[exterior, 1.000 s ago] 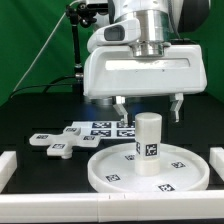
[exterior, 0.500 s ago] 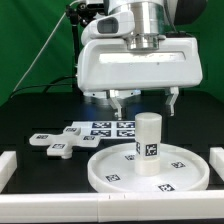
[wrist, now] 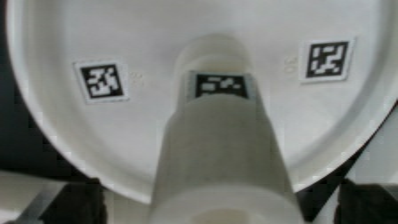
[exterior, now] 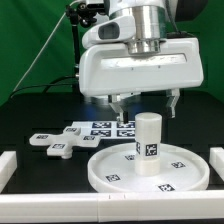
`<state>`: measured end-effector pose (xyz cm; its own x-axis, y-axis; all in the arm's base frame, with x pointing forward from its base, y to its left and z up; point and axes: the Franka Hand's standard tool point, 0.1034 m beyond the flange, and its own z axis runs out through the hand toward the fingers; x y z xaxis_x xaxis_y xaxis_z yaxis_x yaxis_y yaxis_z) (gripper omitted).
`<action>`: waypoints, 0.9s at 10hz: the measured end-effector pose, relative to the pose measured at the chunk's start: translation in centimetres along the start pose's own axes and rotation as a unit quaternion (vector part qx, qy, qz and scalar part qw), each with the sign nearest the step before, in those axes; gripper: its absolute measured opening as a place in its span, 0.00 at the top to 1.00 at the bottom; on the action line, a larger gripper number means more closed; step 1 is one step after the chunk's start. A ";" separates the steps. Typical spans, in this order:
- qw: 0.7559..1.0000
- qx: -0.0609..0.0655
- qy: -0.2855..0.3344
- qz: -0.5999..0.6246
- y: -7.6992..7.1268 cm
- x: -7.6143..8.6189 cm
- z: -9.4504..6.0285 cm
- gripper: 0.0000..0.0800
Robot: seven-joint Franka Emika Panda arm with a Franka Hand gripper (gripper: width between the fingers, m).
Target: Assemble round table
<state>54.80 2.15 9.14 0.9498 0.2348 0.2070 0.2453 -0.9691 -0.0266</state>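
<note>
Round table's disc (exterior: 100, 170) lies rim-up with the leg (exterior: 148, 142) upright at its centre, ready for the cross base (exterior: 60, 142) beside it; your gripper (exterior: 148, 108) hovers above, fingers apart, empty.

Round table parts sitting loose on the dark tabletop

The large white round disc (exterior: 104, 172) is lying flat with its raised rim facing up, and small black-and-white square tags are showing on its inner floor. The short thick white leg (exterior: 149, 145) is standing upright on the middle of the disc, carrying tags on its sides; whether it is fastened there is not showing. In the wrist view the leg (wrist: 214, 150) is rising from the disc (wrist: 160, 35) between two floor tags. The white cross-shaped base (exterior: 58, 144) is lying flat, apart from the disc, toward the exterior view's left, with tags showing on its arms.
</note>
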 end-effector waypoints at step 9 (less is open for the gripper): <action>0.992 0.034 -0.116 -0.044 0.6 0.4 1.0 0.19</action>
<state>55.48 1.74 8.17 0.9416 0.3361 -0.0190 0.3334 -0.9389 -0.0852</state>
